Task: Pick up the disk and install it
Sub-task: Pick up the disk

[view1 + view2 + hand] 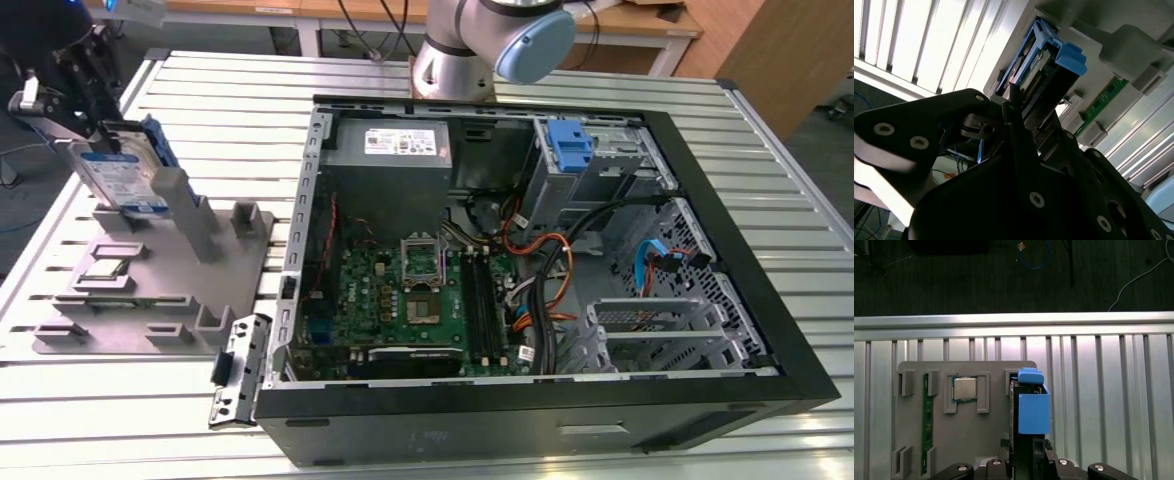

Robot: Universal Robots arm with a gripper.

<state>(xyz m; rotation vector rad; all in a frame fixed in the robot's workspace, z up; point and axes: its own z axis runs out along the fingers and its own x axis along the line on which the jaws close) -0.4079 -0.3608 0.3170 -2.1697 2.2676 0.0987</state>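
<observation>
An open black computer case (767, 330) lay on a slatted metal table (120, 420), its green motherboard (387, 300), grey power supply (394, 148) and blue latch (570, 148) exposed. Beside it, at the exterior view's left, sat a grey fixture (180, 300); in the first wrist view it bore a processor chip (965, 388) and a green memory stick (927, 430).

Nothing really readable here, tbh. The disk (118, 170) pinched between the fingers of the gripper (1025, 447) has a white-and-blue label (124, 180), print way too small to read. Well away from the fingers, the grey box (400, 160) wears a white sticker (404, 143), same story.
</observation>
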